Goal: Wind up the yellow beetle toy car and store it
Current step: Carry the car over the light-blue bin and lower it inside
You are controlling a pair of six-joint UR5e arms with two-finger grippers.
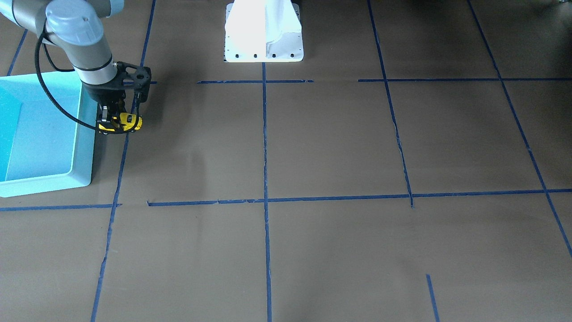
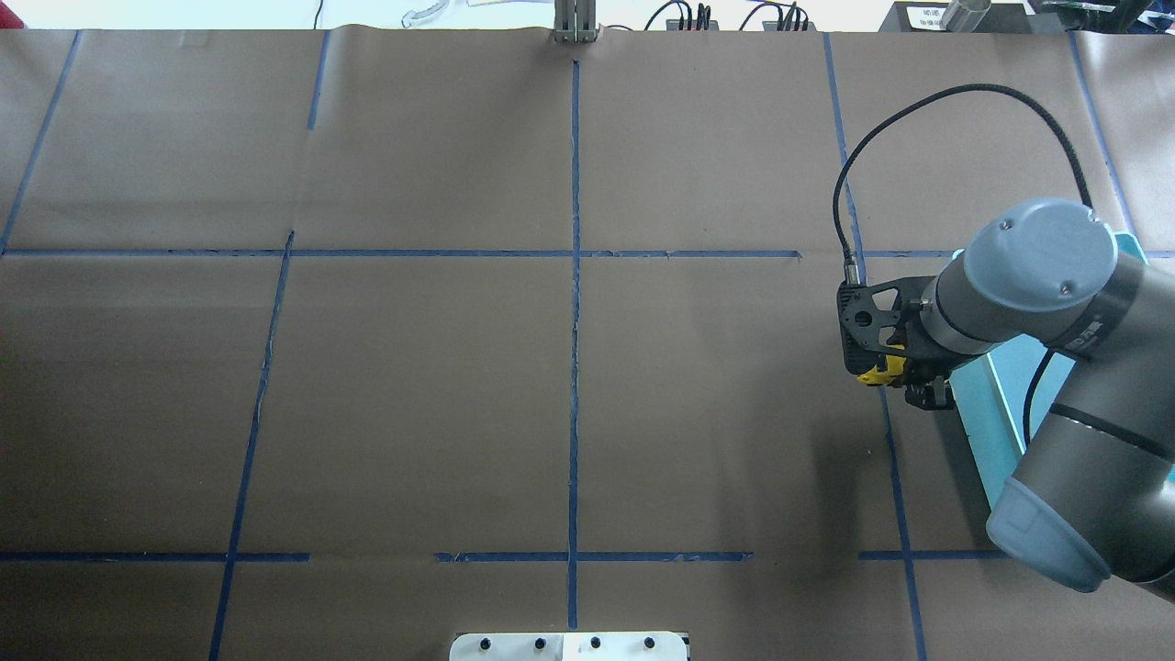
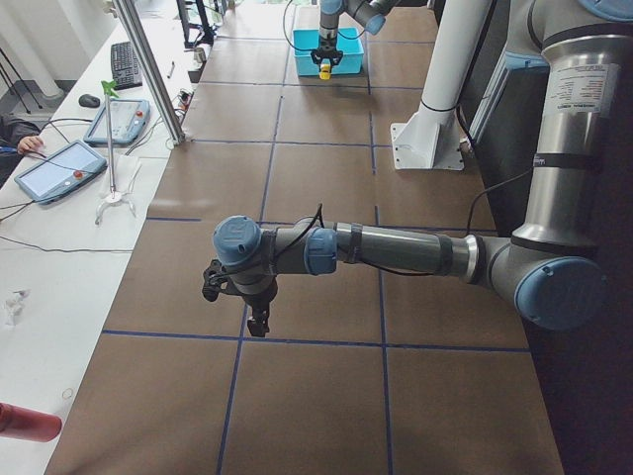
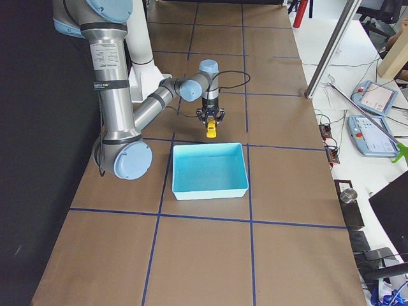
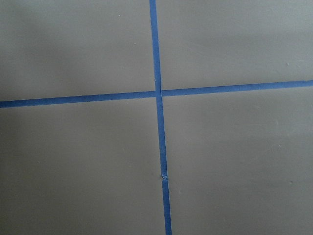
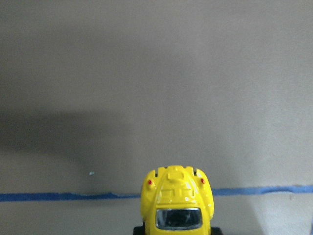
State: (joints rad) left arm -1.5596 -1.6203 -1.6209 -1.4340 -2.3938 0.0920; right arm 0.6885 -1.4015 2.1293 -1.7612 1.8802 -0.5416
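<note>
right gripper (image 1: pixel 118 119) pinching yellow beetle toy car (image 1: pixel 126 122) | car outside light blue bin (image 1: pixel 83 147), just beside its wall, over blue tape line (image 1: pixel 117 179) | left gripper (image 3: pixel 257 323) well apart, spread or pressed: can't tell

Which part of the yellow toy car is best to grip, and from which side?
Grip the yellow toy car across its narrow body, on the two door sides, coming from above. Its roof is rounded, so pads would likely slip there. The right gripper holds it from above.
</note>
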